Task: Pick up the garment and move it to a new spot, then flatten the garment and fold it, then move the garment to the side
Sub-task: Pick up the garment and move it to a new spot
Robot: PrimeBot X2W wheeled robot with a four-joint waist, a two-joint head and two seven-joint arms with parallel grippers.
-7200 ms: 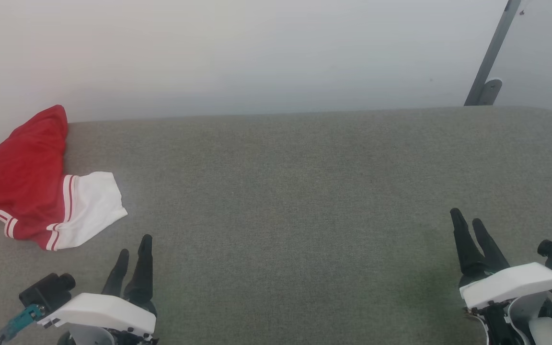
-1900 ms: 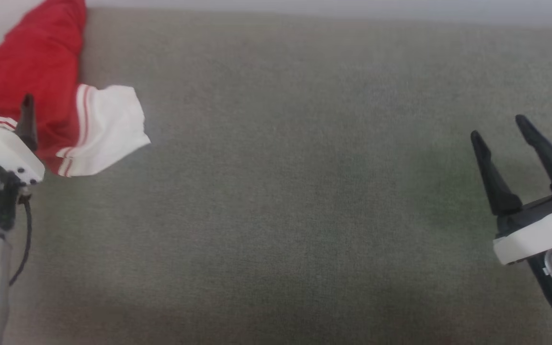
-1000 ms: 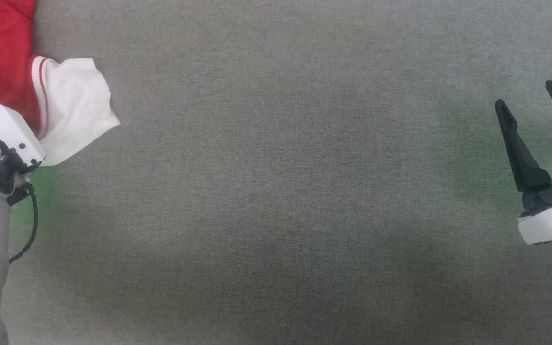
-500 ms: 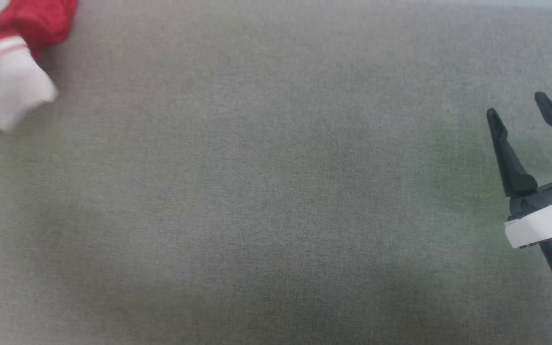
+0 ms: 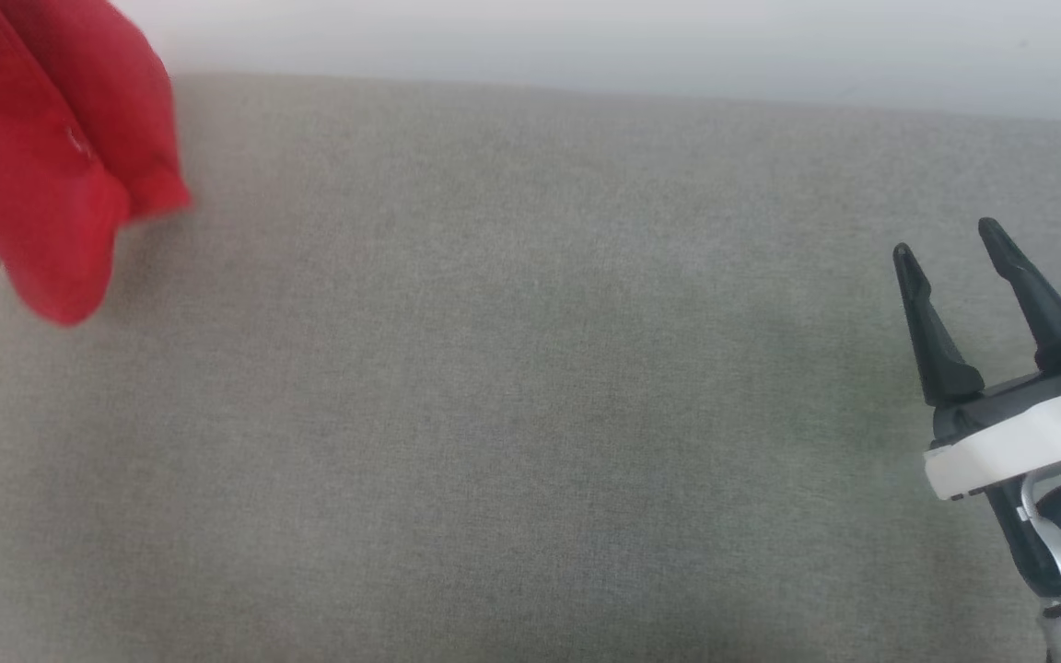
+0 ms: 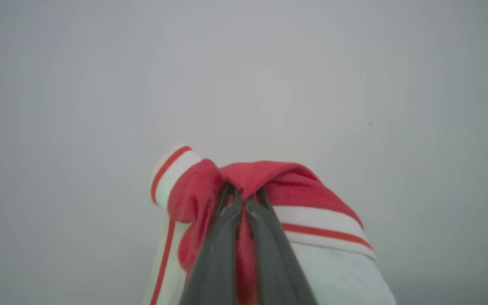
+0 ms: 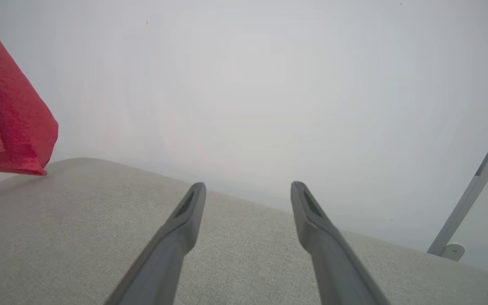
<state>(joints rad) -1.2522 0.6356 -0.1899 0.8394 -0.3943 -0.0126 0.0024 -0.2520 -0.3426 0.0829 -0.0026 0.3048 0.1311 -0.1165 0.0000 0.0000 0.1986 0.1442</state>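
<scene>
The left gripper has its two fingers pressed together on a bunch of the garment. Red cloth is squeezed between them and folds over their tips. White sleeve cloth with red stripes hangs down on both sides of the fingers, and the pale wall is behind it. In the head view the garment is lifted at the far left corner of the worktop, as a long red fold that hangs down over the left edge. It is blurred there, and I cannot tell if its lowest part touches the worktop. In the right wrist view the garment hangs at that same far left corner of the worktop, with its lower corner very close to the surface. The right gripper is above the right side of the worktop, well apart from the garment, with its fingers spread wide and holding nothing. In its own view the right gripper points toward the far edge of the worktop. A grey pole stands behind the far right corner of the worktop, against the wall.
</scene>
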